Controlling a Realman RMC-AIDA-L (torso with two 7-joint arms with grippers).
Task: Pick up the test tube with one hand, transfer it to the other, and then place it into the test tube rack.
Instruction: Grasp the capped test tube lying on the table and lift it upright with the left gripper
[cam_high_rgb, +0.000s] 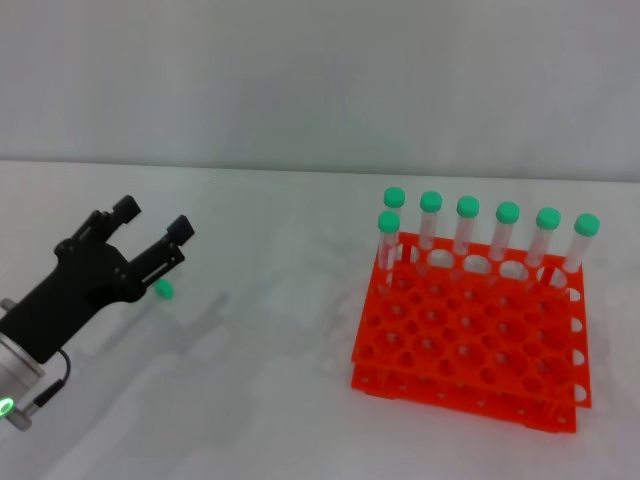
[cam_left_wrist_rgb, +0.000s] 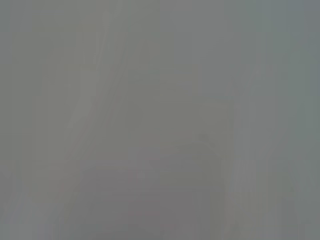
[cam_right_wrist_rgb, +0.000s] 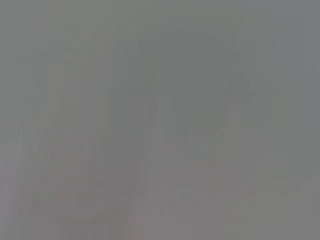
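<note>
In the head view my left gripper (cam_high_rgb: 153, 219), black on a silver wrist with a green light, hangs open over the left side of the white table (cam_high_rgb: 250, 410). The green cap of the test tube (cam_high_rgb: 165, 289) shows on the table just beside the gripper's body; the tube's clear length is hidden behind the gripper. The fingers point up and away, and nothing is between them. The orange-red test tube rack (cam_high_rgb: 470, 345) stands on the right and holds several green-capped tubes (cam_high_rgb: 468, 225) along its back row. My right gripper is out of view. Both wrist views show only plain grey.
A pale wall runs behind the table. A wide stretch of white tabletop lies between my left gripper and the rack. The rack's front holes hold nothing.
</note>
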